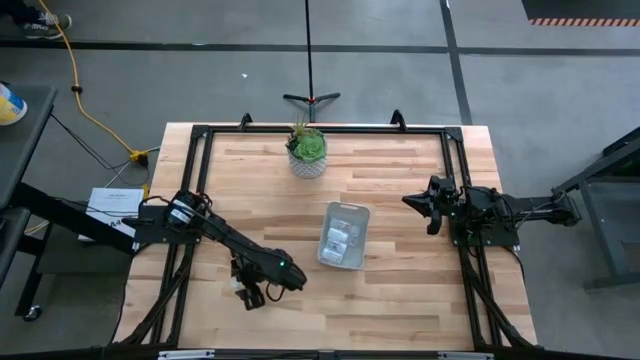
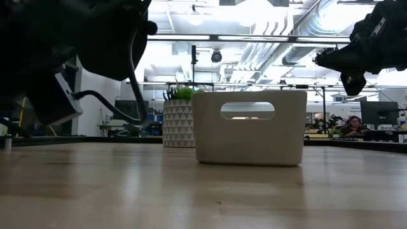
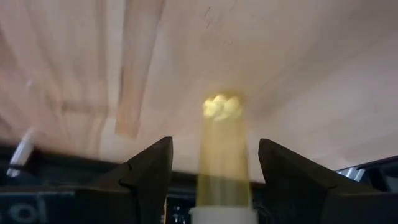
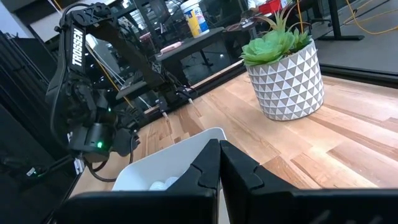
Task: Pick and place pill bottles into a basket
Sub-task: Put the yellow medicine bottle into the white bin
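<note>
Left gripper sits low over the near-left part of the table, well apart from the basket. Its fingers stand apart with a pill bottle between them (translucent, yellowish contents showing at the far end); contact with the pads cannot be told. Basket lies mid-table, in front of the potted plant, with several pill bottles inside. Right gripper waits at the right edge, fingers pressed together.
</note>
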